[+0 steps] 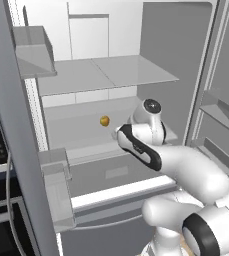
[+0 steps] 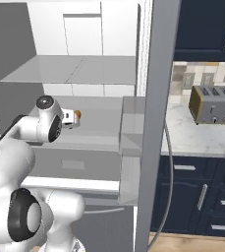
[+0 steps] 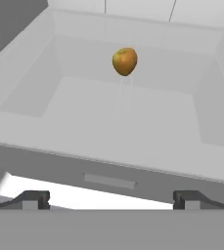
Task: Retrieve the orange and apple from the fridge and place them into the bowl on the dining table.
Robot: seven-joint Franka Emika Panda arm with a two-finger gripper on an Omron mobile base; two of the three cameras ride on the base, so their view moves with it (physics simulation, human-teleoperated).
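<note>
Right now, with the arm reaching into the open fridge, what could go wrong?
The apple sits alone toward the back of the fridge shelf; a nudge could roll it away. The open gripper is short of it, so closing now would likely miss. Door bins flank the arm.

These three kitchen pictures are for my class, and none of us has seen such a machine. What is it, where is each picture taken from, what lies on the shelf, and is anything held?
The machine is a white robot arm with dark joints reaching into an open grey steel fridge with a white inside. Two pictures come from cameras riding behind the arm, one to its left and one to its right. The third looks out from the hand itself; the two dark tips at its bottom belong to the end effector. On the white shelf ahead lies one small round yellow-red apple. The end effector is open, short of the fruit, and holds nothing.
</note>
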